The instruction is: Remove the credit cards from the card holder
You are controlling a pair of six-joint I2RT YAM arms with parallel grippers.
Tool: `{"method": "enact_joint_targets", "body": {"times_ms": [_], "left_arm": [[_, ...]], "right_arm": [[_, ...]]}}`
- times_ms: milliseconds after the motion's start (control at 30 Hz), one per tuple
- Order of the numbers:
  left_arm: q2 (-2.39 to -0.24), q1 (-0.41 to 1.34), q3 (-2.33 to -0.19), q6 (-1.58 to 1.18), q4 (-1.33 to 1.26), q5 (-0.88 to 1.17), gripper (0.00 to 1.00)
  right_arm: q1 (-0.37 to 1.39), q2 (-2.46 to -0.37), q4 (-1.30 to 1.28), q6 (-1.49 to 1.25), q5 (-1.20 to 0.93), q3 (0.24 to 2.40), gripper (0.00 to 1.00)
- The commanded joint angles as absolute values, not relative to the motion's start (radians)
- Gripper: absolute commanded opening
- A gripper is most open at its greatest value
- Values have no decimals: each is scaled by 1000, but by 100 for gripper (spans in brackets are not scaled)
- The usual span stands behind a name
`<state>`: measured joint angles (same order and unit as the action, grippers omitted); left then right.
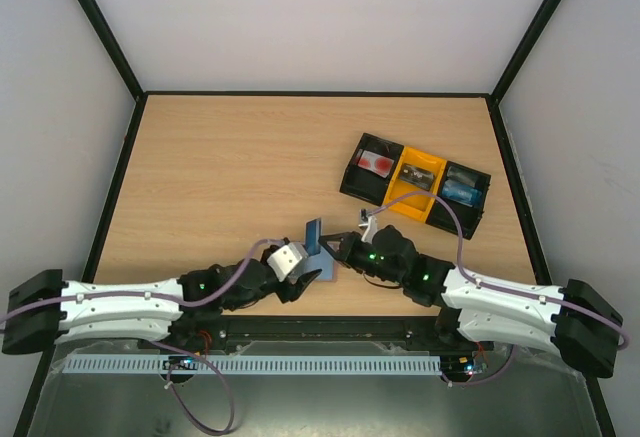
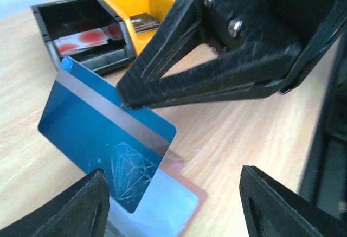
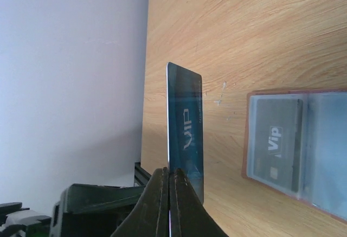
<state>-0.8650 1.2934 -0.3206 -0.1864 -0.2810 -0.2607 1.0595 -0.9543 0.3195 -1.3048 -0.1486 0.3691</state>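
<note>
While the light wooden table (image 1: 220, 177) fills the middle of the overhead view, the black-and-yellow three-compartment plastic tray (image 1: 349, 179) sits at its upper right. At lower centre, the left gripper (image 2: 181, 199) has its fingers spread apart and holds nothing, above the flat blue-grey card holder (image 3: 293, 145) with thin brown edging. The holder lies open on the wood with a grey card (image 3: 276, 145) inside. The right gripper (image 3: 169, 193) is clamped on a glossy blue plastic card (image 2: 103, 128) with a grey stripe, held on edge just beside the holder.
</note>
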Motion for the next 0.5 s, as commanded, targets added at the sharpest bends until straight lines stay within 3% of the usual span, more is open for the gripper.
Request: {"method": "enact_joint_targets", "body": {"times_ms": [0, 233, 467], "left_arm": [[-941, 1365, -332, -34, -368, -522, 68], [-1116, 1450, -381, 89, -451, -755, 68], [-1150, 1473, -360, 119, -556, -808, 63]], "right_arm": [[1057, -924, 338, -1334, -115, 359, 2], [1058, -920, 360, -1353, -132, 347, 2], [1057, -929, 381, -1364, -146, 334, 2]]}}
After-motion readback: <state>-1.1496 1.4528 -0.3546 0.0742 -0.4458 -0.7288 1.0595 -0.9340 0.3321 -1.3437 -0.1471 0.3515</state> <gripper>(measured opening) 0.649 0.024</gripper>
